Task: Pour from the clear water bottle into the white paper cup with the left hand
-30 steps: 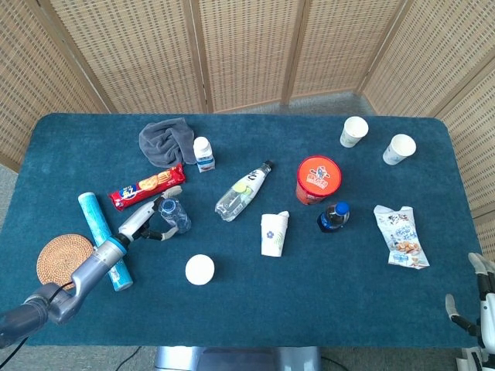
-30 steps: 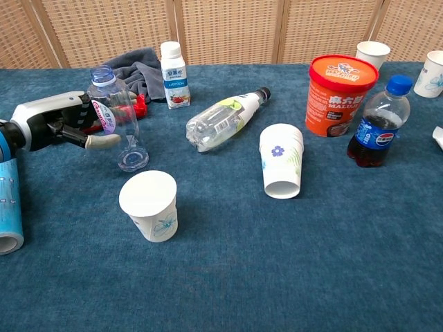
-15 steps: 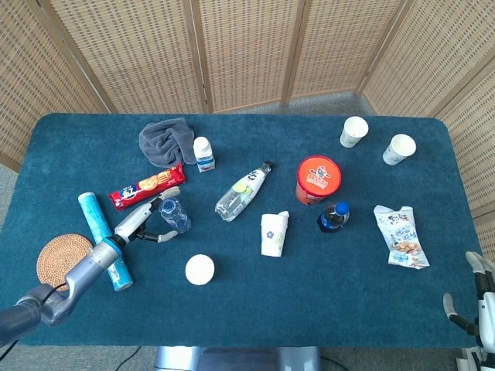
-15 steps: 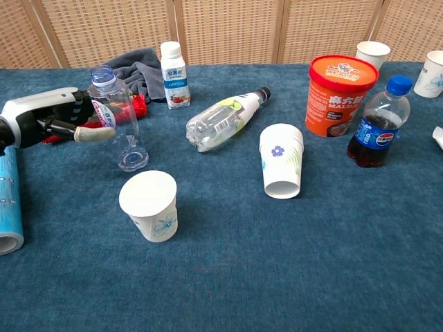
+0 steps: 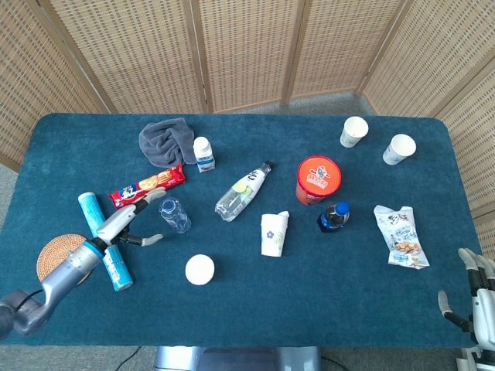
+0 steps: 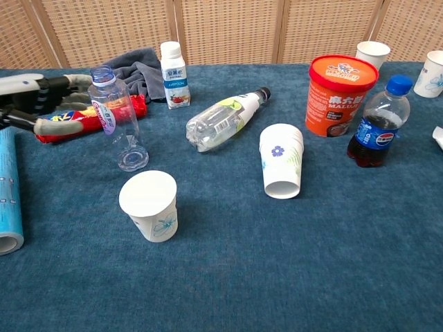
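The clear water bottle (image 5: 175,215) (image 6: 116,121) stands upright and uncapped on the blue table, apparently empty. The white paper cup (image 5: 199,270) (image 6: 149,205) stands upright just in front of it, toward the near edge. My left hand (image 5: 131,220) (image 6: 38,107) hovers left of the bottle with its fingers spread, clear of it and holding nothing. My right hand (image 5: 476,297) shows only in the head view, at the table's near right corner, with fingers apart and nothing in them.
A red biscuit pack (image 5: 146,186) and a blue tube (image 5: 104,239) lie by my left hand, near a cork coaster (image 5: 58,259). Right of the bottle are a lying bottle (image 6: 223,119), a flowered cup (image 6: 281,171) on its side, an orange tub (image 6: 343,86) and a cola bottle (image 6: 376,124).
My left hand has drawn back from the clear bottle to the left with its fingers spread. The bottle has stayed upright in place.
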